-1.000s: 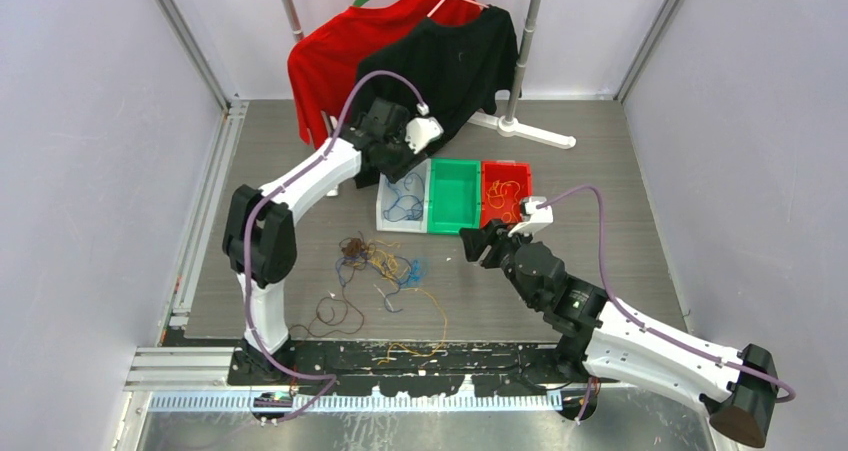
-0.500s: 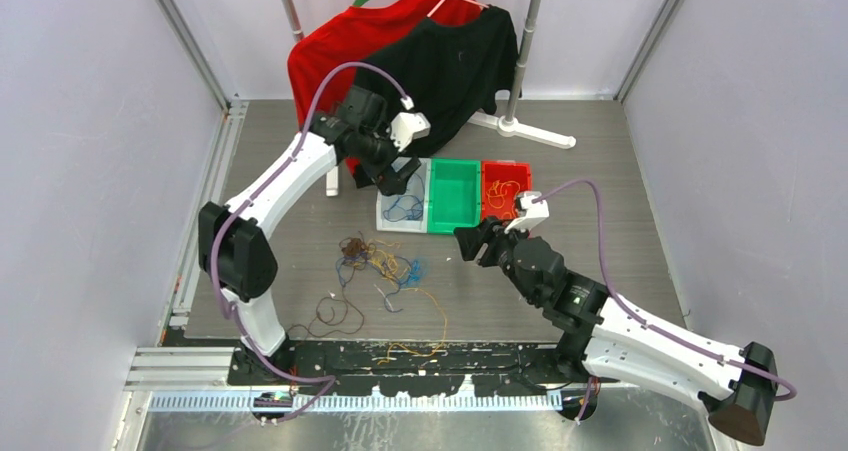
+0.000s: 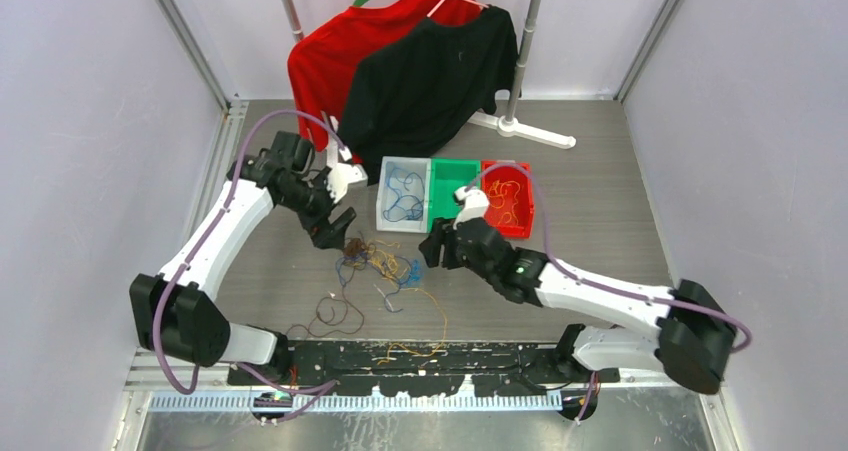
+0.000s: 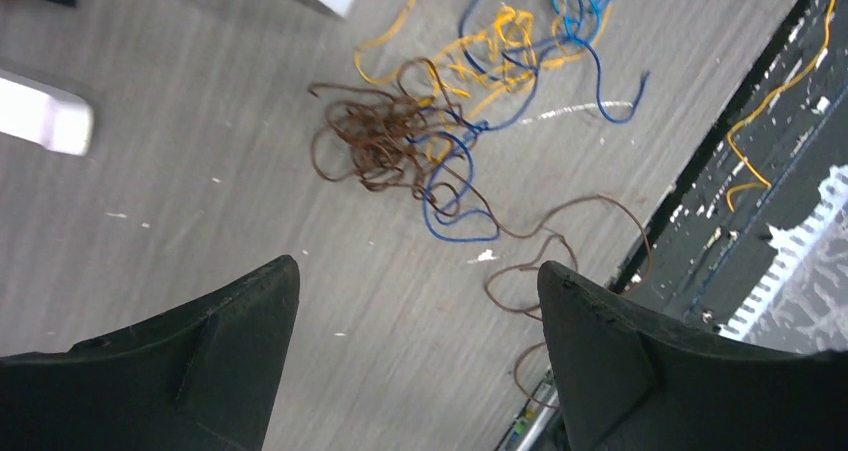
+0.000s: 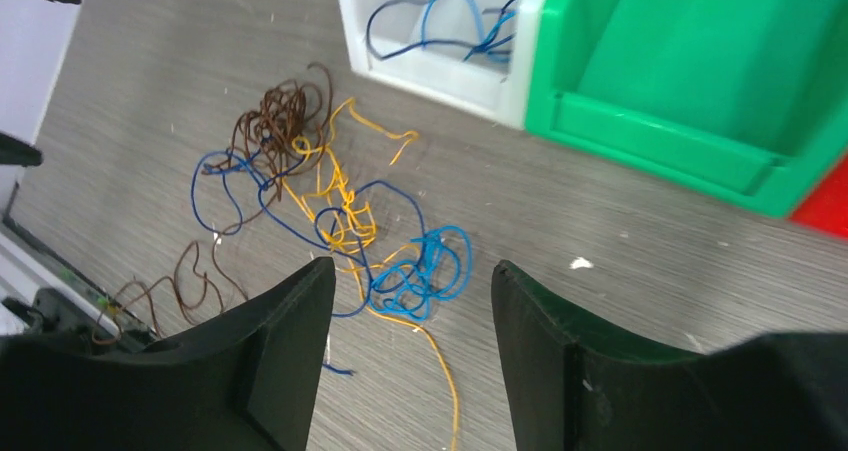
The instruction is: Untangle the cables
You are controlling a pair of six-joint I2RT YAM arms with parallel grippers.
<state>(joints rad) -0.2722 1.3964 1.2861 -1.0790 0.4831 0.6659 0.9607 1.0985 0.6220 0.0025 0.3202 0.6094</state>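
**Left.** The left gripper (image 3: 328, 229) hangs over the table (image 3: 600, 241) just left of the knot. Its jaws stand wide apart with nothing between them, as the left wrist view confirms.

**Centre.** The cables (image 3: 380, 263) lie in one loose tangle on the table, between the two grippers and near the bins.
- The brown clump (image 4: 380, 136) sits at the left edge of the tangle.
- Yellow-orange strands (image 5: 340, 206) run through the middle.
- A blue coil (image 5: 430, 266) lies at the right edge.
- A brown tail (image 3: 335, 316) and a yellow tail (image 3: 435, 321) trail toward the arm bases.

These wires look very light, limp and thin, so they would probably slide out of a pinch that is not square. A pull on one colour would likely drag the whole knot along. The best hold seems to be an outlying loop or a free tail, such as the brown clump for the left arm and the blue coil for the right. The crossed middle looks like a poor place to grip.

**Right of centre.** The right gripper (image 3: 432, 251) hovers just right of the tangle. Its jaws are parted and hold nothing.

**Right.** Three bins stand side by side.
- The white bin (image 3: 385, 221) holds blue wires.
- The green bin (image 3: 452, 226) stands in the middle.
- The red bin (image 3: 527, 196) holds yellow-orange wires.
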